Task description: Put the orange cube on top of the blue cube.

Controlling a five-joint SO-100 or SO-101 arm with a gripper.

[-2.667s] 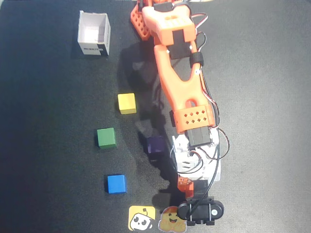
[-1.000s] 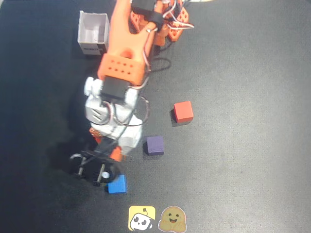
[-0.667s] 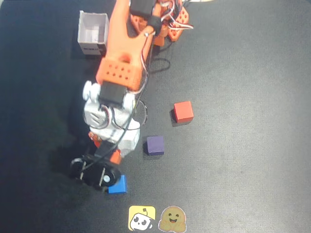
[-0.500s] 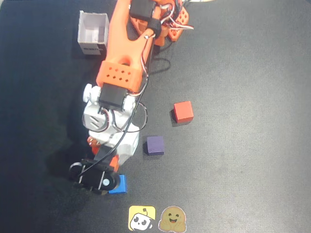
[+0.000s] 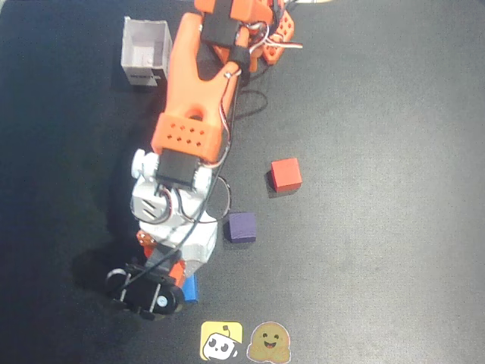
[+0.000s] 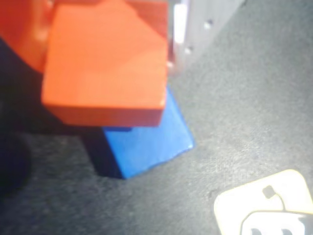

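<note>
In the wrist view the orange cube [image 6: 107, 63] fills the upper left, held between the orange jaw on its left and the white jaw on its right. It sits over the blue cube [image 6: 146, 139], whose lower right part sticks out beneath it; I cannot tell whether the two touch. My gripper [image 6: 98, 24] is shut on the orange cube. In the overhead view the gripper [image 5: 163, 279] is at the lower left, and a sliver of the blue cube [image 5: 190, 288] shows at its right side. The orange cube is hidden under the gripper there.
A red cube [image 5: 286, 174] and a dark purple cube [image 5: 242, 226] lie to the right of the arm. A white open box [image 5: 145, 51] stands at the top left. A yellow sticker [image 5: 221, 341] and a brown sticker [image 5: 270, 343] lie near the bottom edge, close to the blue cube.
</note>
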